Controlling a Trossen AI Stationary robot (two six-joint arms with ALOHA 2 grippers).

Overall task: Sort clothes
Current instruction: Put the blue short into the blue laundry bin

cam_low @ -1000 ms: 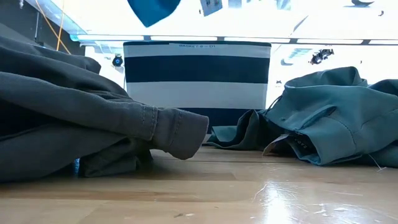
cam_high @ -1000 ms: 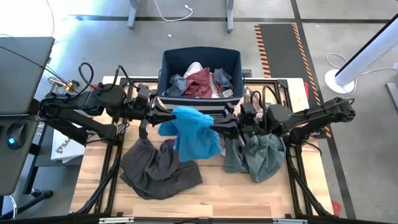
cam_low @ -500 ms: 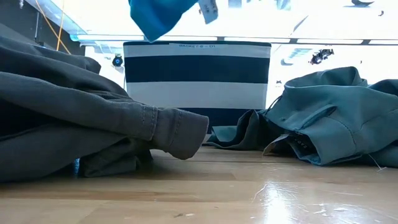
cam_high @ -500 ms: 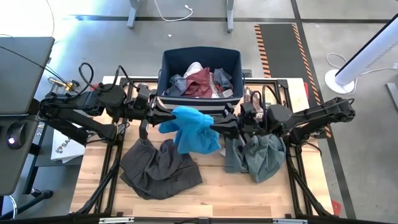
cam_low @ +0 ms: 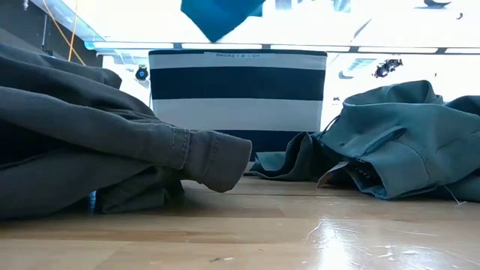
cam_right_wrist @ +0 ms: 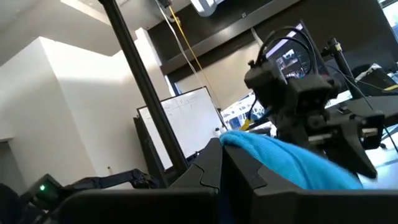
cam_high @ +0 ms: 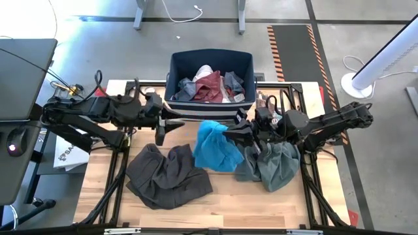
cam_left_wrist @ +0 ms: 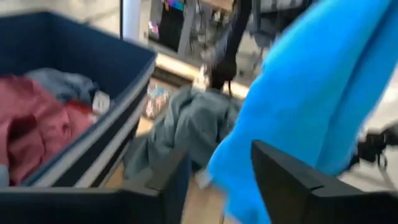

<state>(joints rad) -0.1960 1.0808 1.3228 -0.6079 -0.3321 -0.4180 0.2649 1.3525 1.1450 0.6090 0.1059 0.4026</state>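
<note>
A bright blue piece (cam_high: 215, 147) hangs above the table's middle from my right gripper (cam_high: 229, 132), which is shut on it. My left gripper (cam_high: 177, 121) stands open just left of it, in front of the navy striped bin (cam_high: 210, 60); in the left wrist view the blue piece (cam_left_wrist: 311, 93) shows beyond its spread fingers (cam_left_wrist: 292, 180). Dark grey-brown trousers (cam_high: 166, 175) lie crumpled on the table's left half. A grey-green shirt (cam_high: 271, 163) lies heaped on the right half. Maroon, white and grey pieces fill the bin. My right gripper pinches the blue piece at its upper edge (cam_right_wrist: 242, 142) between its two fingers. The fingers come from the table's right, about level. The cloth hangs slack below them, and its lower tip (cam_low: 221, 19) is well clear of the table.
The bin (cam_low: 238, 97) stands at the table's far edge, in the middle. Bare wood (cam_high: 222, 202) shows along the near edge and between the two heaps. A white fan base (cam_high: 358, 83) stands on the floor at the right.
My left gripper has opened, let go of the blue piece and tipped downward. The blue piece, earlier stretched between both grippers, has swung toward the table's right. Its left end has dropped, and it now hangs from my right gripper alone.
</note>
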